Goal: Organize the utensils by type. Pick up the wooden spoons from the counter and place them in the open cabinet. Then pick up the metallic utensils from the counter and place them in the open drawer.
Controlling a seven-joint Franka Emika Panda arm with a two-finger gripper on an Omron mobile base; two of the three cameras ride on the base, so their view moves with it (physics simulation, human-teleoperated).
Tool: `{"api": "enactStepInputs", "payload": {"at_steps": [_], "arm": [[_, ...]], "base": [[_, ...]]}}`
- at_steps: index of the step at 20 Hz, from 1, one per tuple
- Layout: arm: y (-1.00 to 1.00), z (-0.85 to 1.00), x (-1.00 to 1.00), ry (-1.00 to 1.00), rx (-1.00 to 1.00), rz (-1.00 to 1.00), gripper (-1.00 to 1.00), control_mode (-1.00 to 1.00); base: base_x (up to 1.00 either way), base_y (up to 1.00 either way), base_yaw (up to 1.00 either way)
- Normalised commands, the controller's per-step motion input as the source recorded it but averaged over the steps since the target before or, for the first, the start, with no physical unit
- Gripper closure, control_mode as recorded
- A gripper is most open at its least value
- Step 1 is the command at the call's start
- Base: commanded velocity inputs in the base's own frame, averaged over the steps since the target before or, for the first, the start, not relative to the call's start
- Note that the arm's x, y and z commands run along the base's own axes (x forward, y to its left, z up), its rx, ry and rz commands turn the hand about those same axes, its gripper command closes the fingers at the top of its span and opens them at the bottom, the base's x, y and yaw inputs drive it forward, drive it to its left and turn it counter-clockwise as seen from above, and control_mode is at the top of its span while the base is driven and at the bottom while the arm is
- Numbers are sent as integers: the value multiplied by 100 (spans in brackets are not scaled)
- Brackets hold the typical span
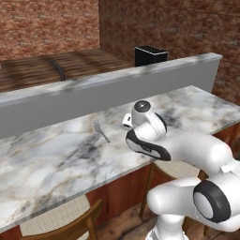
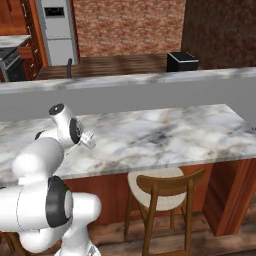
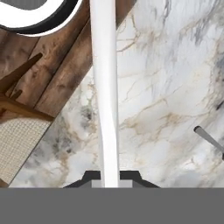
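The claw (image 3: 110, 177) is clenched on one end of a slim, pale, white wooden spoon (image 3: 105, 87) held above the white marble counter (image 3: 166, 65) — likely light, stiff and slippery, so best pinched mid-handle — while the thin grey fork (image 1: 101, 131) lies on the counter.

Counter (image 1: 56, 159) mostly open; fork (image 1: 101, 131) lies mid-counter.

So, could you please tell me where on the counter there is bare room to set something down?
The counter is bare to the right of the arm, from the grey ledge to the front edge above the stool. In the left base view, the marble left of the fork is free too. It is crowded at the arm, where the gripper holds a pale spoon.
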Motion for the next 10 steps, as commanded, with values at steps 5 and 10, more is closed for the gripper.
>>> {"api": "enactStepInputs", "payload": {"at_steps": [5,10], "arm": [[-62,17,-85,0,0,-20,100,-100],[-50,3,-100,-7,0,-20,100,-100]], "base": [[0,0,0],[0,0,0]]}}
